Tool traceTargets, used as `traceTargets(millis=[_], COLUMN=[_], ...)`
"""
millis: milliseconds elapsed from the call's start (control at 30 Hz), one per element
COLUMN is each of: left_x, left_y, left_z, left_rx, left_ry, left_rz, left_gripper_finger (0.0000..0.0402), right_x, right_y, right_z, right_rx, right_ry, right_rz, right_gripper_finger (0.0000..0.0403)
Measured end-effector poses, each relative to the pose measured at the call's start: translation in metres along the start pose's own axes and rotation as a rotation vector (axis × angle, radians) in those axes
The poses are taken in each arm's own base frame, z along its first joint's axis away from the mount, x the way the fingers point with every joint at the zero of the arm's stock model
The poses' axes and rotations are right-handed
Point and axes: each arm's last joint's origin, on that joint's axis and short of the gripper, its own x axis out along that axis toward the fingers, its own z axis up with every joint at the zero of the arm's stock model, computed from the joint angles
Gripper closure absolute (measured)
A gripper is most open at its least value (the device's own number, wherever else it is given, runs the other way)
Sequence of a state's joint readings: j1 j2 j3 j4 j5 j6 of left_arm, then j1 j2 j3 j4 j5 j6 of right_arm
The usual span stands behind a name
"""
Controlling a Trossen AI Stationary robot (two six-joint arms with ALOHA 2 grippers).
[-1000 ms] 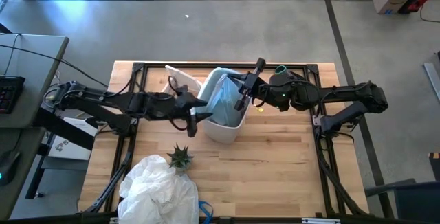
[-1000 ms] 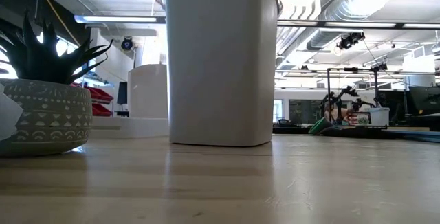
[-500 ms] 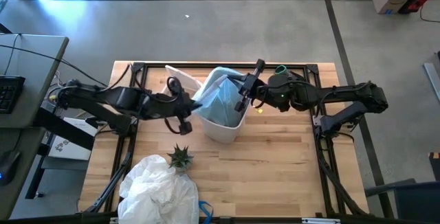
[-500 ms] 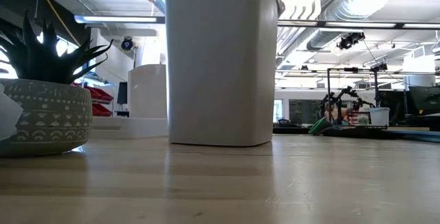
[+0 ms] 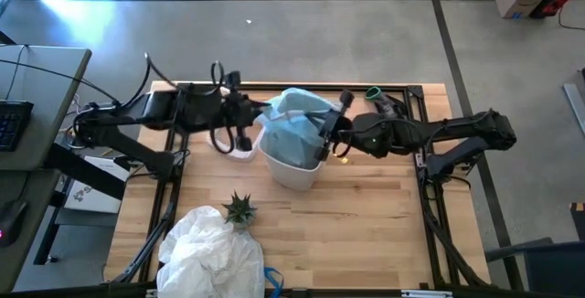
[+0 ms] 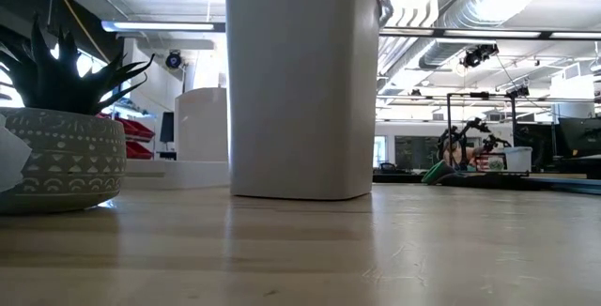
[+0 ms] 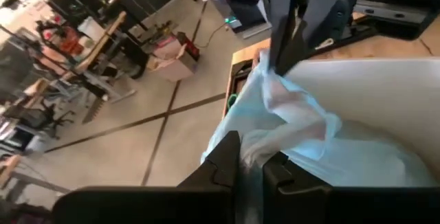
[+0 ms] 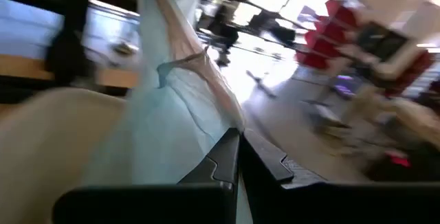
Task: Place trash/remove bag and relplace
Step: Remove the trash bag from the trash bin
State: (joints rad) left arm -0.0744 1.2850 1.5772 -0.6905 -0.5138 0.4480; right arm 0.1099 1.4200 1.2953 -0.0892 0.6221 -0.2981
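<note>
Grey concrete floor is seen around a light wooden desk [image 5: 366, 216] in the high view, with a white bin [image 5: 294, 170] standing slightly above the desk's centre. A light-blue bag [image 5: 294, 126] is bunched over the bin's mouth and pulled up at both sides. The left claw [image 5: 253, 120] is found at the bag's left edge, centre-left of the frame, its fingers pressed together on a fold of the bag; in the left wrist view the thin plastic is seen pinched between the two dark fingers [image 7: 223, 165]. The right claw [image 5: 327, 143] is held at the bin's right rim, likewise clamped on the bag's edge, as the right wrist view shows with film drawn up from its closed fingers [image 8: 223, 157]. A crumpled white plastic heap [image 5: 206, 248] lies in the lower left of the desk, with a small spiky potted plant [image 5: 240, 208] just above it. In the low view the bin's white wall [image 6: 300, 81] fills the centre and the plant's patterned pot [image 6: 58, 156] is seen at the left edge.
</note>
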Motion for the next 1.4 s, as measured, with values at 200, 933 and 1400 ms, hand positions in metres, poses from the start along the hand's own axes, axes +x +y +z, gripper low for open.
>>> traceTargets(millis=[200, 933, 1400], left_x=[0.010, -0.010, -0.044], left_y=[0.009, 0.013, 0.010], left_z=[-0.004, 0.017, 0.041], left_rx=[-0.022, -0.019, -0.018], left_ry=[0.011, -0.131, -0.256], left_rz=[-0.041, -0.023, -0.086], left_gripper_finger=[0.0401, 0.0402, 0.0401], right_x=[-0.018, -0.027, -0.014], right_y=[0.000, -0.013, -0.035], right_z=[-0.003, -0.031, -0.009], right_rx=[-0.059, 0.013, -0.102], right_ry=[0.093, 0.330, 0.184], right_rz=[-0.108, -0.140, -0.332], right_gripper_finger=[0.0381, 0.0234, 0.0399])
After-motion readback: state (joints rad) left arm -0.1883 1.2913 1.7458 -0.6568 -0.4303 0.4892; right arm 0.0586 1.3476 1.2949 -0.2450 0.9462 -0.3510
